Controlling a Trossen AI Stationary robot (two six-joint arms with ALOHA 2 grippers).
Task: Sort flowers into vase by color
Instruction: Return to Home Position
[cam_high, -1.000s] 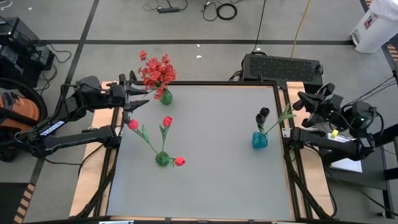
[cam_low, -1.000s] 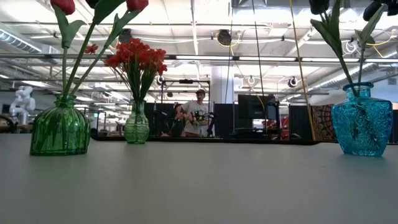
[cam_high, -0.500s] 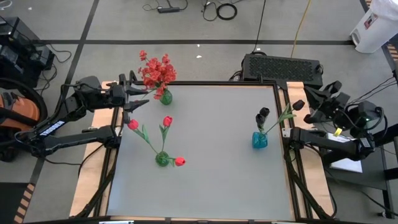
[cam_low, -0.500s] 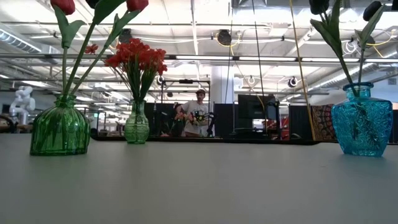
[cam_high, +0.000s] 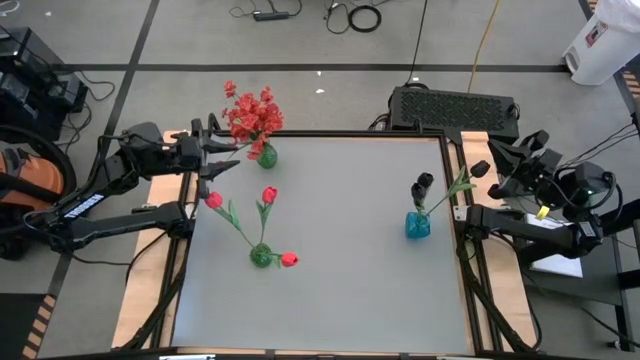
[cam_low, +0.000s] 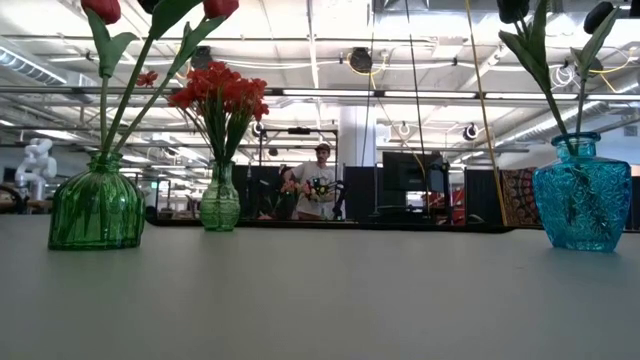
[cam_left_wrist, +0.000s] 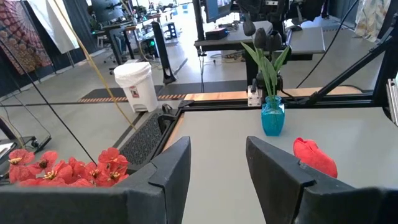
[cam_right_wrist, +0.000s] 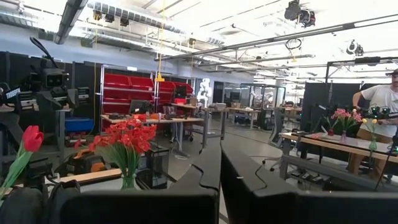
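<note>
Three vases stand on the grey table. A slim green vase (cam_high: 266, 155) at the far left holds a red blossom spray (cam_high: 250, 112). A round green vase (cam_high: 260, 255) holds three red tulip buds (cam_high: 268, 194). A blue vase (cam_high: 417, 225) at the right holds black blooms (cam_high: 422, 185) and green leaves. My left gripper (cam_high: 218, 165) hovers open at the table's far left corner, beside the spray. My right gripper (cam_high: 480, 168) is shut just outside the table's right edge, near the blue vase's leaf. Neither gripper holds anything.
A black box (cam_high: 455, 105) sits behind the table's far edge. A white bin (cam_high: 600, 45) stands on the floor at the far right. A person (cam_low: 318, 180) stands in the room beyond the table. The grey surface between the vases is bare.
My right gripper has tipped a little upward beside the table's right edge and stays shut. The vases and flowers stand as before.
</note>
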